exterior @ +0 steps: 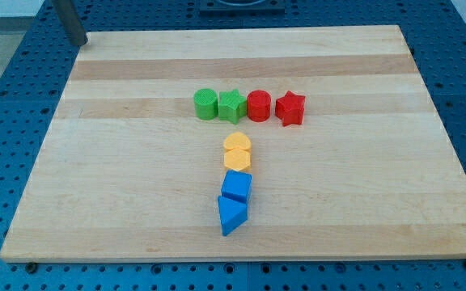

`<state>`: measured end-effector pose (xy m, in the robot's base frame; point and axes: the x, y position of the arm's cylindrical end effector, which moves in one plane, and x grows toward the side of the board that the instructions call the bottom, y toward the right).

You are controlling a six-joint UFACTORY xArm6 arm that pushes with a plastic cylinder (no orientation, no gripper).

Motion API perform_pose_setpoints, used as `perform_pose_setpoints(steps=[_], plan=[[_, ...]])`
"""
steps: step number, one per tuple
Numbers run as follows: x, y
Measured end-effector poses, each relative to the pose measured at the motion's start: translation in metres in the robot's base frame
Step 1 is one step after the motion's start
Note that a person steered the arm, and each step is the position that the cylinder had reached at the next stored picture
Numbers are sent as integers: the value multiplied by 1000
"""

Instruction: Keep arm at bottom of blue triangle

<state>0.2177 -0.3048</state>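
The blue triangle lies near the view's bottom centre of the wooden board, at the lower end of a column of blocks. My tip is at the board's top left corner, far up and to the left of the blue triangle and touching no block. Just above the triangle and touching it sits a blue cube.
Above the blue cube are two yellow blocks, one over the other. A row higher up holds a green cylinder, green star, red cylinder and red star. Blue perforated table surrounds the board.
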Motion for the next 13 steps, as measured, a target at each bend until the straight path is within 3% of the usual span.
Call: perform_pose_setpoints(steps=[1, 2, 3, 4, 5, 6, 10, 13], plan=[[6, 0], [109, 13], [239, 59], [330, 109], [385, 180], [392, 226], [393, 278], [393, 268]])
